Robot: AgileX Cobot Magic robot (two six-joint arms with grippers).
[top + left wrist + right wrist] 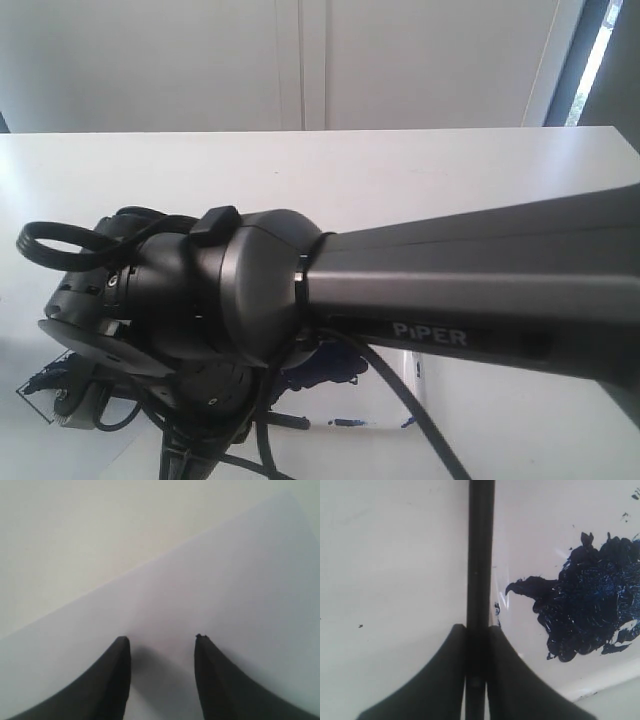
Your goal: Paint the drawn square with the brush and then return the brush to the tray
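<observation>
There it was: the long slim black-handled paintbrush (481,555), pinched in the right gripper (476,628), whose jaws were drawn in narrow and pressed against the handle on both sides. The bristles were out of sight. The handle hung over the shallow white tray (605,677), just beside its glossy dark blue-black paint blotch (590,610), which sat near the rim. The left gripper (162,642) hung with nothing in it over a white paper sheet (225,580) on the pale worktop (75,530).
</observation>
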